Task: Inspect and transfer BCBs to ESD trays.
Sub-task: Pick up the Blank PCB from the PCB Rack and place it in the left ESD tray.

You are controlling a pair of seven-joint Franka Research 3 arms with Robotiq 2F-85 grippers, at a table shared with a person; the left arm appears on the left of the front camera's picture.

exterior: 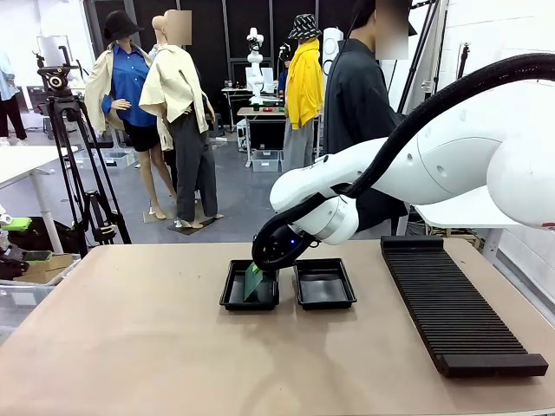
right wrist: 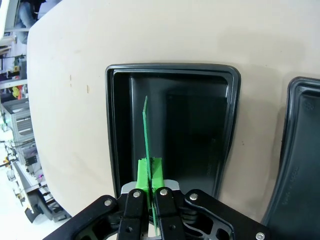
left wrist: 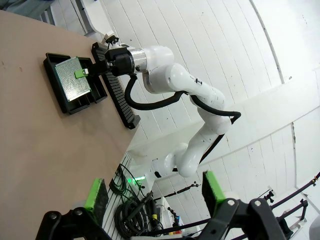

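Two black ESD trays sit side by side mid-table, the left tray (exterior: pixel 234 299) and the right tray (exterior: pixel 323 283). My right arm reaches across the middle, and my right gripper (exterior: pixel 258 270) is shut on a green BCB (exterior: pixel 252 284). The board is tilted, its lower part inside the left tray. In the right wrist view the BCB (right wrist: pixel 146 132) shows edge-on over that tray (right wrist: pixel 170 66), pinched in the right gripper (right wrist: pixel 150 172). My left gripper (left wrist: pixel 154 192) is open and holds nothing, high off the table. From there the BCB (left wrist: pixel 72 75) and the trays (left wrist: pixel 62 102) look far off.
A long black ribbed rack (exterior: pixel 455 303) lies at the right of the table. A person in a dark top (exterior: pixel 360 95) stands at the far side behind the right arm. The near half of the tabletop (exterior: pixel 173 355) is bare. A camera tripod (exterior: pixel 74 147) stands off the table's left.
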